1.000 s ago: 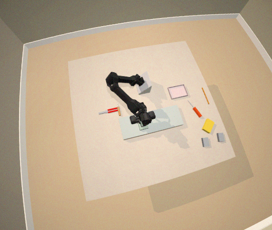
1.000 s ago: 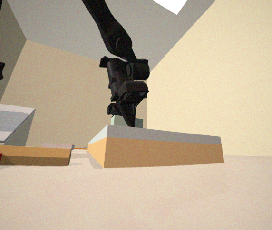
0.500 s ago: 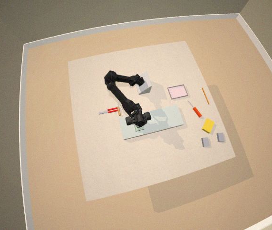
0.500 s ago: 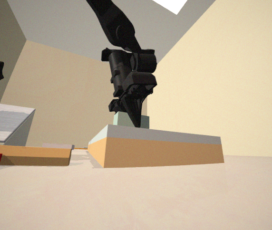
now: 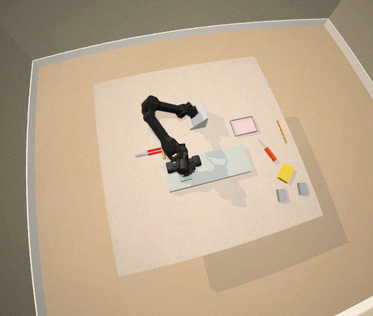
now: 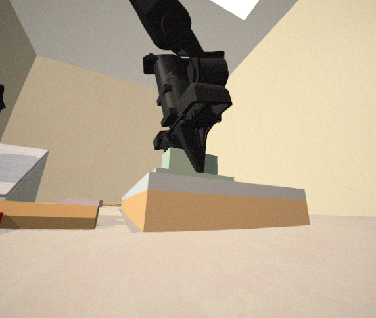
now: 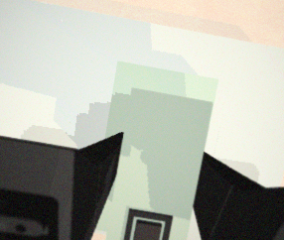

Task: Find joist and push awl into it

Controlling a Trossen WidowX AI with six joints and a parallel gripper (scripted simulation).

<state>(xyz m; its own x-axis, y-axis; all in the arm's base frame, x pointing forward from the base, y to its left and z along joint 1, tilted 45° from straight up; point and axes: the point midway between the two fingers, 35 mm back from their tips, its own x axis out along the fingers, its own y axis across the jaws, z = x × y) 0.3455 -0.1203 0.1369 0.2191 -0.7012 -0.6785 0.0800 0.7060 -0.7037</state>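
The arm (image 5: 161,132) (image 6: 173,25) is matte black all over, with long slim links between bulky, rounded joint housings. Near the wrist, a ribbed cylinder sits beside a thicker drum-shaped housing, above a blocky, angular body. The gripper (image 5: 186,173) (image 6: 195,169) (image 7: 155,144) has 2 black, wedge-shaped fingers with flat facets, tapering to narrow tips; 1 shows a dark slot-shaped recess with a greyer strip inside.

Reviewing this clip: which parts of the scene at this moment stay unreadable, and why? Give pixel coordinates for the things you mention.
- Joist: hidden in every view under the pale green floor panel (image 5: 227,162) (image 6: 215,183) (image 7: 260,109).
- Display of the light green stepped stud finder (image 5: 186,177) (image 6: 178,162) (image 7: 171,129): wrist view, cut off by the bottom edge.
- Tip of the orange-handled awl (image 5: 270,154): top view, too small.
- Red-handled tool: exterior view, mostly cut off by the left edge.
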